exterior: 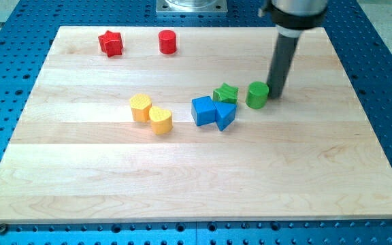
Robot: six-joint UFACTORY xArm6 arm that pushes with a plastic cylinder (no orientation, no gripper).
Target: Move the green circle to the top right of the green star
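Observation:
The green circle (256, 94) stands on the wooden board right of centre. The green star (226, 93) lies just to its left, a small gap between them. My tip (275, 94) rests on the board right beside the green circle's right side, touching or nearly touching it. The dark rod rises from there toward the view's top.
A blue cube (203, 110) and a blue wedge-like block (224, 115) sit just below-left of the green star. A yellow hexagon (140, 107) and a yellow heart-like block (160, 120) lie left of centre. A red star (110, 43) and a red cylinder (167, 42) are at top left.

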